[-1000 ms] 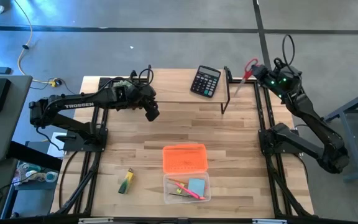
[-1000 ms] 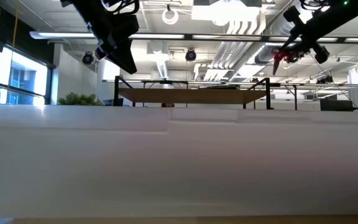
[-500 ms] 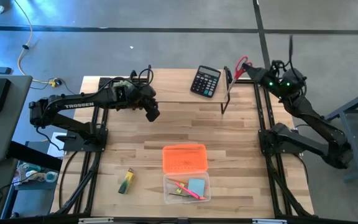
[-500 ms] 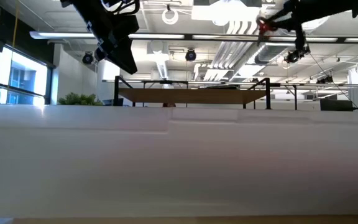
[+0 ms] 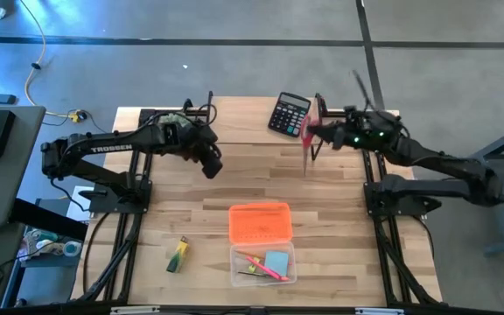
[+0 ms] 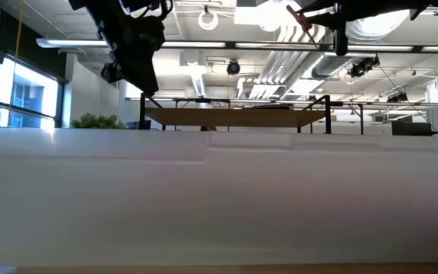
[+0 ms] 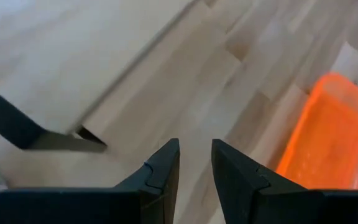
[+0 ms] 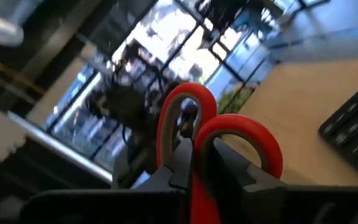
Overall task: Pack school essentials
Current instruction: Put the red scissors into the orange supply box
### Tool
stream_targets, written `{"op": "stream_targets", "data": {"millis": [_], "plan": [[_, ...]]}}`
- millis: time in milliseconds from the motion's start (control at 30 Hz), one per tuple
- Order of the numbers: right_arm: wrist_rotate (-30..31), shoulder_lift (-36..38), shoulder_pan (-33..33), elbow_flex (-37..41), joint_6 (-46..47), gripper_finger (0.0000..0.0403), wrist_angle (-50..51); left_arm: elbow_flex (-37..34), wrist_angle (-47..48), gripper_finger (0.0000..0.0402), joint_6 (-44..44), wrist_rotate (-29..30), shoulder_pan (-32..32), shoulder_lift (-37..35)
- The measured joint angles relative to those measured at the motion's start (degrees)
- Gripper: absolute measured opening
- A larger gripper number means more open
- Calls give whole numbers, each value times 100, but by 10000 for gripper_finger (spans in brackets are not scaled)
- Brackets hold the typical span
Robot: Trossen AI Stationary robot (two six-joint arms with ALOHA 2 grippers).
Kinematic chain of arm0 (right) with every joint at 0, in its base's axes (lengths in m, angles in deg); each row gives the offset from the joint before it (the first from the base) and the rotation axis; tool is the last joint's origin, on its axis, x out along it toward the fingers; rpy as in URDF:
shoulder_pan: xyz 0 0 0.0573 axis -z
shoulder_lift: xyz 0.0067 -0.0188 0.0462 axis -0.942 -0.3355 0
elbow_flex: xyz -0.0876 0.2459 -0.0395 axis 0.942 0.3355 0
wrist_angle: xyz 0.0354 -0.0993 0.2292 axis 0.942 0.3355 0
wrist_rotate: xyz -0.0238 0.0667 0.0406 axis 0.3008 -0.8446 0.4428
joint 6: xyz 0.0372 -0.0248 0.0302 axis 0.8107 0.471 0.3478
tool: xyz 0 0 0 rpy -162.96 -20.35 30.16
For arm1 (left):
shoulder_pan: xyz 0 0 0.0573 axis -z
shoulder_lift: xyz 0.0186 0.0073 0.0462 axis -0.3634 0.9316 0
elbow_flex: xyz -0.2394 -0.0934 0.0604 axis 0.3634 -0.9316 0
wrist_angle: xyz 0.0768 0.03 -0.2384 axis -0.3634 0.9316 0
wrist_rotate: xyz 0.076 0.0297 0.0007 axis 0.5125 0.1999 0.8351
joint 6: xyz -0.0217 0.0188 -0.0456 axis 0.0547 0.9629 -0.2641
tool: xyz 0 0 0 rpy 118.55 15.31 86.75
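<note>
My right gripper (image 5: 320,133) is high over the table's far right and shut on the red-handled scissors (image 5: 308,128); their red loops (image 8: 229,134) fill the right wrist view. My left gripper (image 5: 210,164) hangs over the far left, tipped down, slightly open with nothing between its fingers (image 7: 194,158). Near the front edge, a clear box (image 5: 263,262) holds a pink pen and a light-blue note pad (image 5: 276,261). Its orange lid (image 5: 259,223) lies just behind it. A green-yellow marker (image 5: 177,255) lies on the table to the left of the box. My right gripper pinches the scissors between its two fingers (image 8: 174,169) just below the two red handle loops, where they meet (image 8: 194,152). The fingers reach out level toward the table's left. The loops stick out past the fingertips, and the scissors are lifted clear; the blades show below the fingers, pointing toward the table's front.
A black calculator (image 5: 289,114) sits on a raised wooden shelf (image 5: 252,122) with black legs along the far edge, just left of the scissors. A green plant (image 6: 97,120) shows behind my left arm. Bare wood lies between the shelf and the orange lid.
My right gripper has swung from the far right corner toward the table's left, carrying the scissors, and has turned from slanting to level. It stays shut on them. My left gripper has rolled and tipped a little where it hangs.
</note>
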Motion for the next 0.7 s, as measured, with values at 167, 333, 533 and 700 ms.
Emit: {"op": "stream_targets", "data": {"millis": [167, 333, 533, 700], "plan": [[343, -342, -794, -1, -154, 23, -58, 0, 107, 85, 0, -29, 251, 0], [616, -692, -1467, -61, -161, 23, -421, 0, 118, 85, -101, -26, 547, 0], [827, -1437, -2146, -1028, -602, 23, 112, 0, 377, 85, -395, -27, 1049, 0], [828, -2185, -2589, -2046, -754, 23, 1216, 0, 624, 85, -500, 121, 1432, 0]]}}
